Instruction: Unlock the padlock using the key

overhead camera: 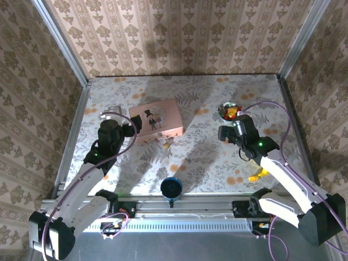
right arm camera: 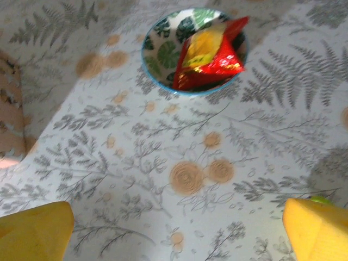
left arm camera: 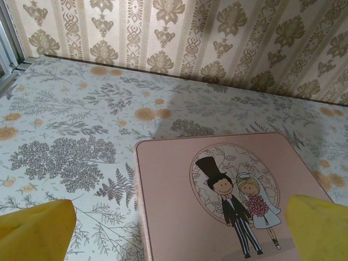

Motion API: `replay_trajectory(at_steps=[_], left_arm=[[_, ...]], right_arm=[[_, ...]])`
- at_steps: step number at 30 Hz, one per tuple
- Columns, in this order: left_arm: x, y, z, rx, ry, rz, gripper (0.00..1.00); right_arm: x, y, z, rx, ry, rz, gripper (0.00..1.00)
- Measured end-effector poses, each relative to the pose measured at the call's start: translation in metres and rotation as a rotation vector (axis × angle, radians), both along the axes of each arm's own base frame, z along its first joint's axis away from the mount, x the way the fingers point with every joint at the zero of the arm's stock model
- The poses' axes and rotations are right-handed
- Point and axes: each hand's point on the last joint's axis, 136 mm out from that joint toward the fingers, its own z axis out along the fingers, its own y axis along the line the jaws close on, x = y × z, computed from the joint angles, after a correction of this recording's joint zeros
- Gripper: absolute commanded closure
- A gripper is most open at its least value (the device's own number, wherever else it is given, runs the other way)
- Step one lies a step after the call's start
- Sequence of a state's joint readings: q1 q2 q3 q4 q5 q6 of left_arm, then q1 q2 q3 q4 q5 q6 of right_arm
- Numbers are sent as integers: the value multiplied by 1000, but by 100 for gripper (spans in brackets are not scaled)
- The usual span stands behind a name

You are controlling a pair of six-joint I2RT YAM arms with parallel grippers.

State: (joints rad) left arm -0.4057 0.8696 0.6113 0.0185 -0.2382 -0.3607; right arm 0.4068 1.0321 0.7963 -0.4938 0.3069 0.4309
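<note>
Nearest the arm bases, a yellow toy (overhead camera: 258,175) lies on the table (overhead camera: 201,163), half under the right arm and out of the way. Further in, the padlock (overhead camera: 165,142) sits just beside the near edge of the pink box (overhead camera: 157,122), with nothing gripping it; I cannot make out a key. The left pincer (overhead camera: 132,126) hangs released at the box's left end, fingertips (left arm camera: 35,228) spread wide over the lid, probably not yet aimed at the lock. The right pincer (overhead camera: 223,134), also released and empty, faces the bowl (overhead camera: 228,111), which holds a red packet (right arm camera: 209,54) farther back.
</note>
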Motion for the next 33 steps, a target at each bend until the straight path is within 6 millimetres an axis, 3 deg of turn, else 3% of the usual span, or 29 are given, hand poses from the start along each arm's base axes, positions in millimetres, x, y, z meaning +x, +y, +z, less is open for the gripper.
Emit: replay_trajectory(at_steps=[14,25,33], left_arm=[[-2,6,-9,-21,42,39,0],[-2,5,-8,-39,54,48,0],[-2,5,-8,-40,57,49,0]], right_arm=[[-15,74,-11,35,203,157,23],[-25,117,-39,72,342,246,38],[-20,142,-50,38,390,294,45]])
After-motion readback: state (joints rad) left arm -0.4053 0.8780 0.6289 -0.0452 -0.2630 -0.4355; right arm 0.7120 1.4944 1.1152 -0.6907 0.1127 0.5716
